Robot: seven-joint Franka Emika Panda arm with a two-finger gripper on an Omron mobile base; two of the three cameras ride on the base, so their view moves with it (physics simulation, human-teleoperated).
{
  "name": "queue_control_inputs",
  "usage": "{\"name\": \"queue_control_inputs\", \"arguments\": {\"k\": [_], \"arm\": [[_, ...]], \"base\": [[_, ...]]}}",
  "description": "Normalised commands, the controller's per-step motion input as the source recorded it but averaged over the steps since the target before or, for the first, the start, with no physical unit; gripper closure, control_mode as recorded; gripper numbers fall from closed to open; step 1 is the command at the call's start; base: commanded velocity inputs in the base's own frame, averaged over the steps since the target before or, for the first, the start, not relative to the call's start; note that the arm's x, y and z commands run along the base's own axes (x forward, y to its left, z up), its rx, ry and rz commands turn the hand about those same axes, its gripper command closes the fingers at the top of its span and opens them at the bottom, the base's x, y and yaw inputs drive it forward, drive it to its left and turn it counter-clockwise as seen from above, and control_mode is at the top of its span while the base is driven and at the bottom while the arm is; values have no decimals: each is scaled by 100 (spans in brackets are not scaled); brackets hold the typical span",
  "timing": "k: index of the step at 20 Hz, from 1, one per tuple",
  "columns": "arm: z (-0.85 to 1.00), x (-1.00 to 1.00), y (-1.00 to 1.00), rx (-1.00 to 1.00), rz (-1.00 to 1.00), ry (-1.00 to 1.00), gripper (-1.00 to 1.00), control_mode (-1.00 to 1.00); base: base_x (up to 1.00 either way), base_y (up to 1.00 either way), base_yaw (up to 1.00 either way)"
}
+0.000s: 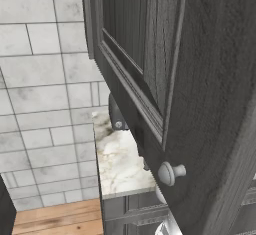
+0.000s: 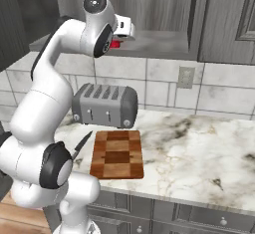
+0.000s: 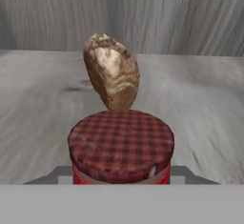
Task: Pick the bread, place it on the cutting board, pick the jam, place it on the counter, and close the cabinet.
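Note:
The jam (image 3: 121, 144), a red jar with a red checked lid, sits close up between the tips of my gripper (image 3: 121, 176), which is shut on its sides. Behind it the bread (image 3: 112, 71), a brown crusty chunk, stands tilted on end on the grey shelf of the cabinet (image 3: 200, 104). From the right base, my gripper (image 2: 119, 42) reaches into the cabinet at shelf height with the red jam (image 2: 115, 44) at its tip. The cabinet door (image 1: 200, 79) hangs open, knob (image 1: 171, 173) near the camera. The cutting board (image 2: 118, 154) lies bare on the counter (image 2: 199, 148).
A grey toaster (image 2: 104, 105) stands behind the cutting board. A black-handled knife (image 2: 82, 146) lies left of the board. A wall outlet (image 2: 186, 77) sits on the tiled wall. Drawer fronts (image 2: 199, 213) run below the counter edge.

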Motion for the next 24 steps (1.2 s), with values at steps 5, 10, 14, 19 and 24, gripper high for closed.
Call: {"name": "queue_control_inputs", "arguments": {"k": [5, 10, 14, 19, 24], "arm": [[-2, -40, -35, 0, 0, 0, 100, -100], [-9, -37, -31, 0, 0, 0, 100, -100], [-18, -36, -25, 0, 0, 0, 100, -100], [-26, -32, -22, 0, 0, 0, 100, -100], [-28, -32, -22, 0, 0, 0, 100, -100]], "base": [[0, 0, 0], [0, 0, 0], [0, 0, 0], [0, 0, 0], [0, 0, 0]]}}
